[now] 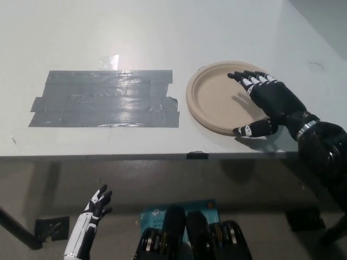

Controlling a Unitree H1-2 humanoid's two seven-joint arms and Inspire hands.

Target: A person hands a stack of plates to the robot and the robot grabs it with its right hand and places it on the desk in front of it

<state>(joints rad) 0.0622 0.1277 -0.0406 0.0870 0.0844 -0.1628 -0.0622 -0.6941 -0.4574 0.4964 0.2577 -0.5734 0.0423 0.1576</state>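
Note:
A stack of tan paper plates lies flat on the white desk, right of the middle. My black right hand comes in from the right and hovers over the stack's right rim. Its fingers are spread above the plates and cast a shadow on them. The thumb stands apart by the lower right rim, so the hand is open. My white left hand rests low at the left, below the desk's front edge, open and holding nothing.
A wide patch of grey tape covers the desk left of the plates. A small black tape mark sits on the desk's front edge. Below the edge is the floor, with a dark tape piece.

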